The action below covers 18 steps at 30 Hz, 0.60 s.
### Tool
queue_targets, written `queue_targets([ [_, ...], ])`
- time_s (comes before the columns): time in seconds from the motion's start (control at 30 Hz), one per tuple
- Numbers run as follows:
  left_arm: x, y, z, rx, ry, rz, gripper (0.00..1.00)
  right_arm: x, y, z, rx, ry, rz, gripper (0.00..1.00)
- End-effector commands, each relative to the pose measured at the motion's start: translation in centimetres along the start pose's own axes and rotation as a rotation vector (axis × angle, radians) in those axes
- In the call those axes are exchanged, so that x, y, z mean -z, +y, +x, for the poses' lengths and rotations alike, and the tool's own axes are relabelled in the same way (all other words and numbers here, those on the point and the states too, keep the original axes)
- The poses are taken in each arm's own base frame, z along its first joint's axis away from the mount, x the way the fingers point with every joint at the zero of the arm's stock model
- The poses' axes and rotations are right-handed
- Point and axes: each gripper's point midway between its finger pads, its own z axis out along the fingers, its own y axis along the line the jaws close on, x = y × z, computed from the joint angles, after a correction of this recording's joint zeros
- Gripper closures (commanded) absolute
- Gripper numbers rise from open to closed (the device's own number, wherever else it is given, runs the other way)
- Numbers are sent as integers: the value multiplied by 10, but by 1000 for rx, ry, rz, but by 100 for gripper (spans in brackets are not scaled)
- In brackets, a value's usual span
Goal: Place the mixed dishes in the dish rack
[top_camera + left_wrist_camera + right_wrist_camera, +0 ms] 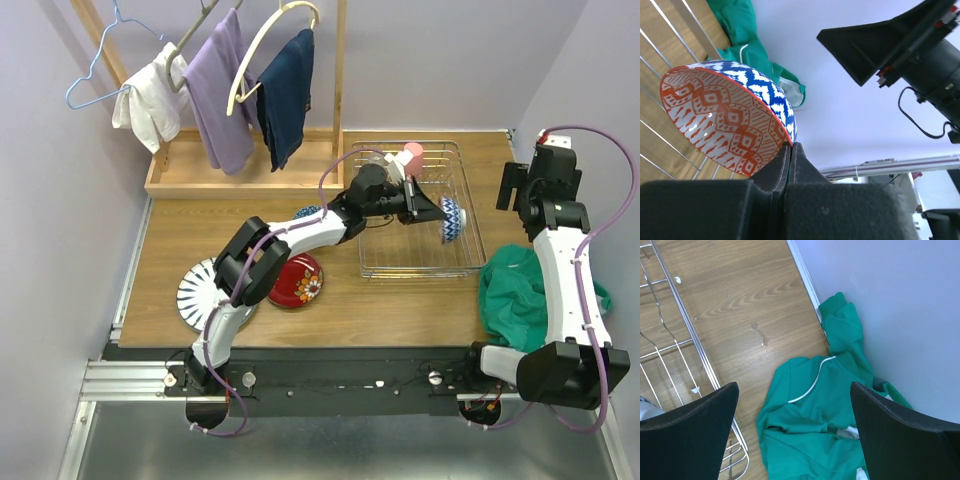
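Note:
My left gripper (437, 210) is shut on the rim of a small bowl (453, 220), blue-white outside and red-patterned inside. It holds the bowl tilted on its side over the right part of the silver wire dish rack (415, 272). In the left wrist view the closed fingertips (791, 146) pinch the bowl's (730, 120) edge above the rack wires (660, 65). A pink cup (410, 155) lies at the rack's far side. A red floral plate (297, 280) and a blue-striped white plate (197, 290) lie on the table at the left. My right gripper (512, 188) is open and empty.
A green cloth (520, 295) is heaped at the table's right edge, below my right gripper (794, 390); it also shows in the right wrist view (815, 430) beside the rack's rim (690, 340). A wooden clothes-rack tray (240, 170) with hanging garments stands at the back left.

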Motion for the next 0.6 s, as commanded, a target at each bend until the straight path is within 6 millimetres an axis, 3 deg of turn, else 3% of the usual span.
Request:
queue_targets([
  [0.0, -8, -11, -10, 36, -63, 10, 100, -2, -5, 14, 10, 39, 24, 0],
  [0.17, -15, 16, -1, 81, -42, -53, 100, -2, -4, 19, 7, 51, 16, 0],
  [0.57, -28, 61, 25, 83, 6, -98, 100, -5, -1, 31, -6, 77, -5, 1],
])
